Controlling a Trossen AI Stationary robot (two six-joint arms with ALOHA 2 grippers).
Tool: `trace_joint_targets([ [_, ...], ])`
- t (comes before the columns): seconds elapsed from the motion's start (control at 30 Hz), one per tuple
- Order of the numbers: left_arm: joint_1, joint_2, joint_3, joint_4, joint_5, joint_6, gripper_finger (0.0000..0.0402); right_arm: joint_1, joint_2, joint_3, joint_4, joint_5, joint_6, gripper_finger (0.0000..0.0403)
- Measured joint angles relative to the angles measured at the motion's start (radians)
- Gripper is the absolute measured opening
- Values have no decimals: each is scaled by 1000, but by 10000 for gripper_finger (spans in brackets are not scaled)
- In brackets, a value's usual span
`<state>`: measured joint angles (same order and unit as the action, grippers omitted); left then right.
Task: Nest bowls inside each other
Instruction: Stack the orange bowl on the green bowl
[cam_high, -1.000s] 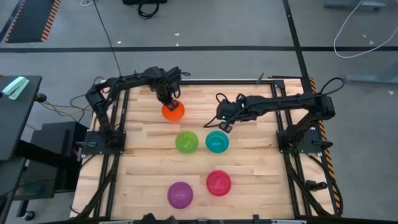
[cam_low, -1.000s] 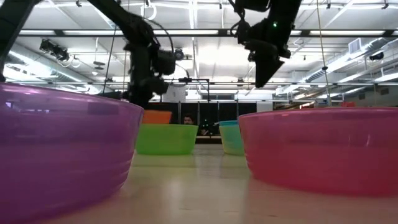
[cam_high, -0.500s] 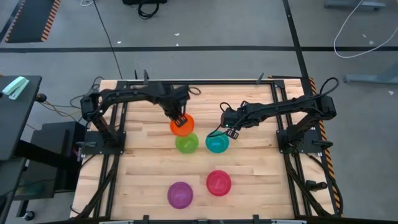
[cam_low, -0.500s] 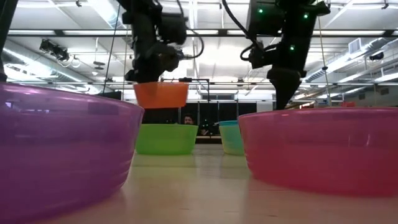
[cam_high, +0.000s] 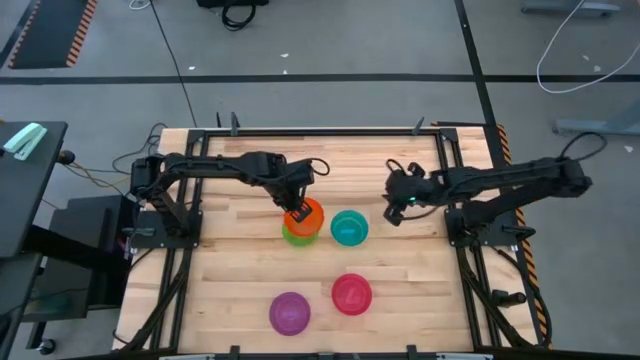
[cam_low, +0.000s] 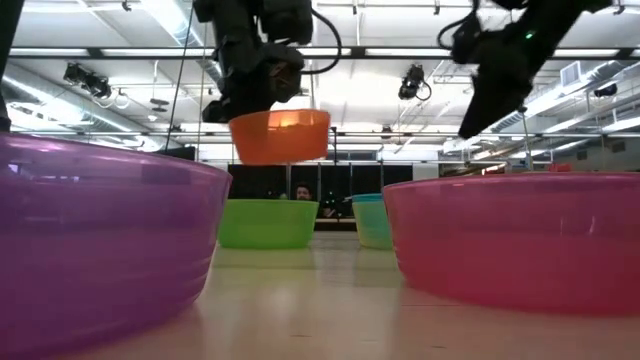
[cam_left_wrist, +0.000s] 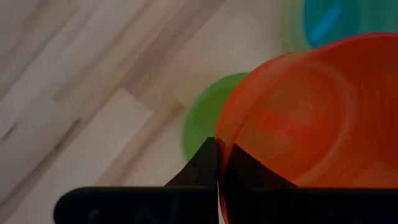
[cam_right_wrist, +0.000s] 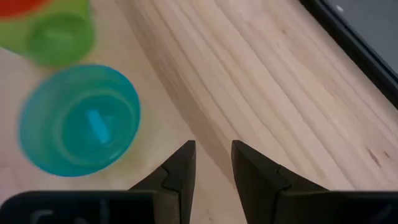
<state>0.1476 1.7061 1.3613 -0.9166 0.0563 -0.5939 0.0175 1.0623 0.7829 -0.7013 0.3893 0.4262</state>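
My left gripper is shut on the orange bowl, which hangs in the air over the green bowl standing on the table. The blue bowl stands just right of the green one. The pink bowl and the purple bowl stand near the table's near edge. My right gripper hovers open to the right of the blue bowl, touching nothing. No yellow bowl shows. My left gripper pinches the orange bowl's rim on the side toward the table's far left, one finger outside the wall and one finger inside it, coming from above. The bowl is lifted clear, mouth up and nearly level, above the green bowl.
The pink bowl and the purple bowl stand in the near half of the table. Bare wood lies left of them and along the far side. A dark frame rail runs along the table's edge by my right gripper.
My left gripper has lifted the orange bowl off the table's far part and carried it toward the near edge and rightward, to above the green bowl. My right gripper first dipped toward the blue bowl, then drew back toward the table's right edge and rose.
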Motion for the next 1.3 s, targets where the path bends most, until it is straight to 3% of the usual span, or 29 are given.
trace_joint_targets([
  [0.27, -23, 0, 0, 39, 1, -57, 8, 20, -157, -62, 8, -6, 7, 111],
  [0.63, -20, 4, 0, 155, 10, -76, 8, 27, -161, -68, 5, -6, -3, 111],
  [0.97, -23, 31, 0, -35, -3, -122, 8, 27, -139, -68, 1, -32, -3, 111],
  [1.3, -21, 85, -2, -67, -7, -146, 8, 85, -135, -69, 1, -33, 14, 111],
])
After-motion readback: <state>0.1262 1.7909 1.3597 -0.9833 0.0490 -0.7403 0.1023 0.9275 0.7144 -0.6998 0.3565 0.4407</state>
